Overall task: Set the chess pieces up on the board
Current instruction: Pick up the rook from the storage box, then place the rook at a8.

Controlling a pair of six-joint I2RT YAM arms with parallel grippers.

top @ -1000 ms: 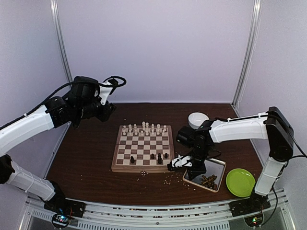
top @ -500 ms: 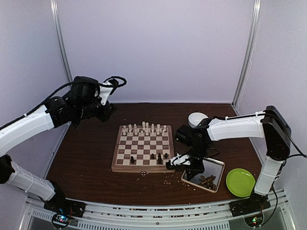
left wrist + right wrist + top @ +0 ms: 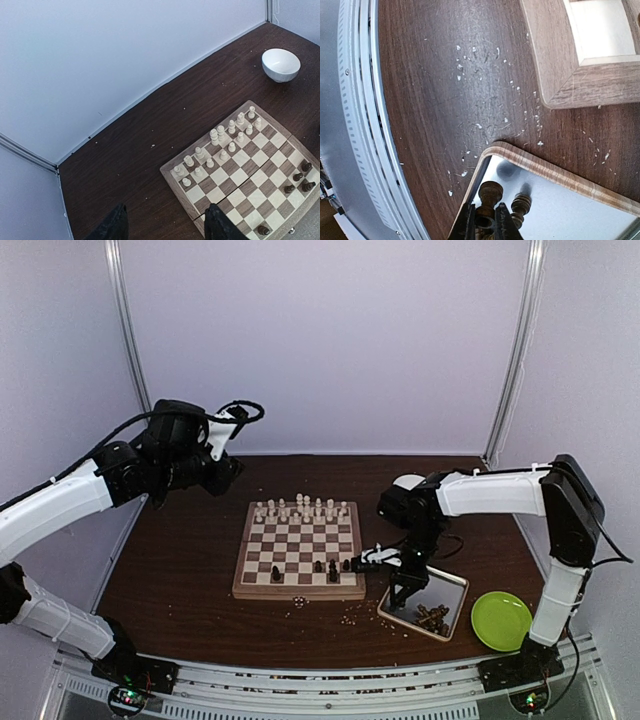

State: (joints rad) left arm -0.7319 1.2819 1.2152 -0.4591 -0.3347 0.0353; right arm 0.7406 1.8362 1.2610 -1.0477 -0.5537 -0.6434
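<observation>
Legible text, labels, brands, numbers, signs: none. No view shows any marking clear enough to read.

A dark brown table [image 3: 170, 580] is seen, closed in by pale walls [image 3: 320, 340]. A white bowl [image 3: 281, 64] is set near the far right corner of the tabletop. A round green plate [image 3: 501, 621] is placed by the near right corner. A shiny tray [image 3: 456, 589] with a wood rim is laid just beside the plate, on its left. Small pale crumbs [image 3: 350, 618] are scattered near the near edge, left of the tray. A grey rail [image 3: 300, 685] is fixed along that edge.
</observation>
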